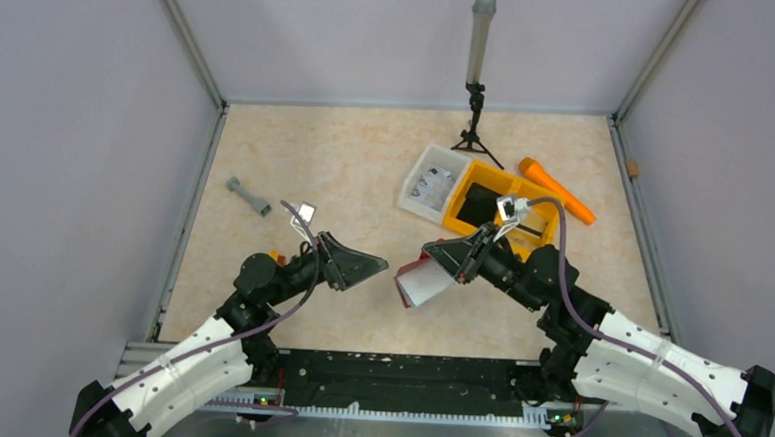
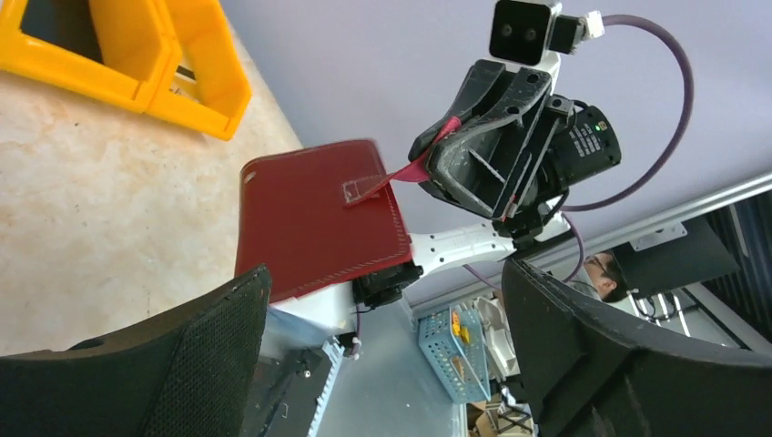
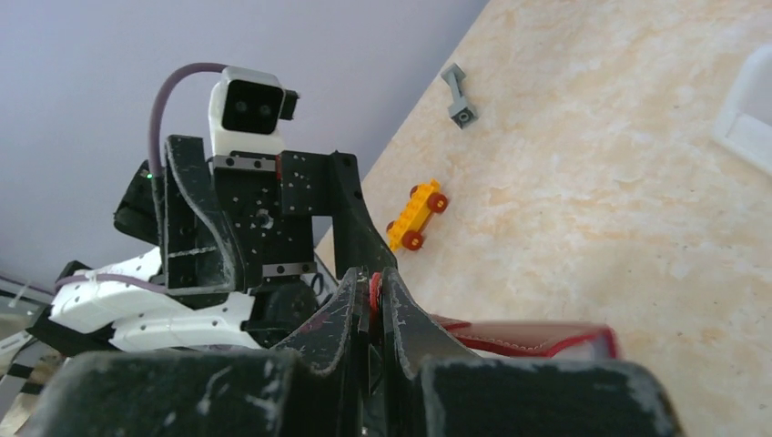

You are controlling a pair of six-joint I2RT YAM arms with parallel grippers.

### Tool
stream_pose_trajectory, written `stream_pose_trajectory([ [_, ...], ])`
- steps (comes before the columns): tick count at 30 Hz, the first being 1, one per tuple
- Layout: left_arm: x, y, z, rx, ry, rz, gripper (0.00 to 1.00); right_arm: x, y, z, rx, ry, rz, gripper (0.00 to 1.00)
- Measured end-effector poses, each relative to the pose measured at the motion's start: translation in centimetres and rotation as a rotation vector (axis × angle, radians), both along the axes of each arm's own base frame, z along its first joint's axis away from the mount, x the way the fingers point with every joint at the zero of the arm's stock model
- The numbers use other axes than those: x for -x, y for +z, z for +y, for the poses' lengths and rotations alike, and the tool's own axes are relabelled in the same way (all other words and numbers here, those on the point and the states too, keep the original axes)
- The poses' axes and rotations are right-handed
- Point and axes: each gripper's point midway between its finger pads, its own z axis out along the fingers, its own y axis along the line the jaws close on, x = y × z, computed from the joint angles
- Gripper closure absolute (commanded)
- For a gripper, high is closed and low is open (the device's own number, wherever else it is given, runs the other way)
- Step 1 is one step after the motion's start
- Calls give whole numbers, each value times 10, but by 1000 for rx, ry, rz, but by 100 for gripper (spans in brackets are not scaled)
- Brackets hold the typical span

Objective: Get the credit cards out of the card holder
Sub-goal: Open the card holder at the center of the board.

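Clamping card holder (image 2: 314, 218), right gripper (image 3: 373, 287); left gripper (image 1: 377, 266) agape, apart.

— Are the credit cards out?
— Can't tell: the pale patch under the card holder (image 1: 410, 271) is too small to read.
— And the right wrist view?
— The right gripper (image 3: 373, 289) hides most of the holder; only its red edge shows.
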Motion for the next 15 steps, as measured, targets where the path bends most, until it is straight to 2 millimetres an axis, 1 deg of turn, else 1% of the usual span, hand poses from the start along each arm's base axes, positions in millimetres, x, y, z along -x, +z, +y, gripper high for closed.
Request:
stream_pose_trajectory([
  [5,-6,-11,-1,-37,21,15,1,-2,-16,-1,69,-12,30,100],
  [7,-9,-19,-4,-60,19,30,1,-3,-20,0,90,-12,42,100],
  [9,-12,-28,-7,-83,16,41,1,-4,-17,1,102,-14,48,100],
  [12,-14,-39,-8,-122,21,39,1,-5,-5,2,103,-15,47,100],
  [15,-13,-40,-5,-149,32,-15,1,-4,10,2,93,-10,40,100],
])
